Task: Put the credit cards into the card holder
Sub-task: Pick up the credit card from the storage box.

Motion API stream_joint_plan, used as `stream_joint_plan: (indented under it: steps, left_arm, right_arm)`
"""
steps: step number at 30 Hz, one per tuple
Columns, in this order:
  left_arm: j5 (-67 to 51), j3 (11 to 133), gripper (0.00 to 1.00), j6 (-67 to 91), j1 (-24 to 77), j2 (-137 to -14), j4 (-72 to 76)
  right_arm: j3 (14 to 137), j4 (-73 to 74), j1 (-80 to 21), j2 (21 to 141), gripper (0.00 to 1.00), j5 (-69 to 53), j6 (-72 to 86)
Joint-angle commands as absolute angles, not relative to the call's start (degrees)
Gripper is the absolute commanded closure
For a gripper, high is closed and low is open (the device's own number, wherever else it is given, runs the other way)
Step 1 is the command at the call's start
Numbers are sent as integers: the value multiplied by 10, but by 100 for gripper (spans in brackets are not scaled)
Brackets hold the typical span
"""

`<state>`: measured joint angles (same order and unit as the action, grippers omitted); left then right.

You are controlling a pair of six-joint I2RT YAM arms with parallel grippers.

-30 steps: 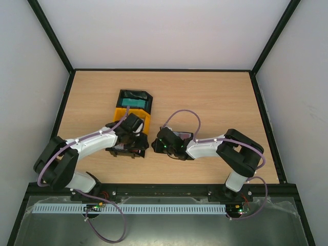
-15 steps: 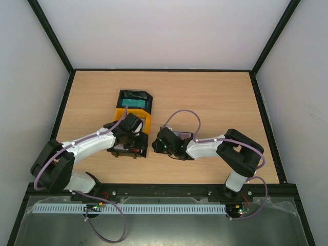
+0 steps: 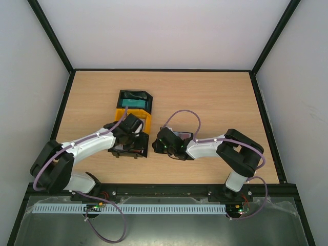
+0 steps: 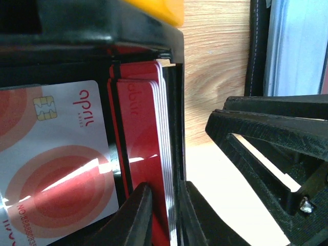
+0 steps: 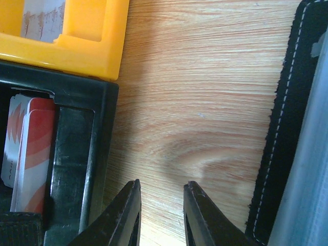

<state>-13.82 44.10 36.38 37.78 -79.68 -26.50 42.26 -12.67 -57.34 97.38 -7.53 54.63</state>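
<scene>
**Top view:** On the table point(image 3: 220, 102), three trays run from far to near, left of centre. The far one holds teal cards point(image 3: 134, 102), then comes the yellow tray point(image 3: 146, 119), then the black tray point(image 3: 128, 151). The left gripper point(image 3: 132, 137) is down in the black tray. Just to its right, the right gripper point(image 3: 165, 144) sits at the holder point(image 3: 182, 136), which lies on the wood beside the trays.

**Left wrist:** The left gripper point(image 4: 164, 223) pinches the edge of a few upright red cards point(image 4: 146, 133) at the right wall of the black tray point(image 4: 177, 92). A red-and-white card point(image 4: 51, 164) lies flat to their left. The holder point(image 4: 259, 46) is far right, and I cannot tell whether its pale pocket has a card in it.

**Right wrist:** The right gripper point(image 5: 161, 205) has its jaws a little apart over bare wood, holding nothing. The holder point(image 5: 287, 128) is to its right, and the black tray point(image 5: 82, 143) with the red cards point(image 5: 33, 148) is to its left.

**Progress:** This looks like an early stage, with one pick in hand. The cards are in their trays and none is visibly seated in the holder. The lift, the carry and the insertion all remain, and so do the other stacks.
</scene>
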Motion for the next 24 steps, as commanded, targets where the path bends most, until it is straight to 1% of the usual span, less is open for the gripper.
stream_joint_plan:
  steps: [1, 4, 6, 9, 12, 16, 21, 24]
  left_arm:
    - [-116, 462, 85, 361, 383, -779, -296]
    - [-95, 471, 94, 356, 383, -773, -315]
    - [-79, 476, 97, 354, 383, -768, -324]
    - [-53, 481, 97, 352, 384, -757, -341]
    - [-27, 483, 98, 346, 383, -746, -357]
    - [-10, 490, 98, 339, 379, -725, -375]
    - [-22, 496, 98, 318, 356, -672, -397]
    - [-65, 503, 98, 301, 316, -633, -401]
  right_arm:
    - [427, -121, -576, 964, 76, -63, 545]
    - [426, -121, -576, 962, 76, -62, 547]
    - [426, -120, -576, 959, 76, -61, 547]
    - [426, -120, -576, 951, 76, -60, 547]
    - [426, -120, -576, 939, 72, -63, 543]
    - [428, -128, -576, 914, 64, -80, 534]
    - [428, -155, -570, 874, 48, -115, 519]
    - [427, -190, -554, 854, 39, -175, 515]
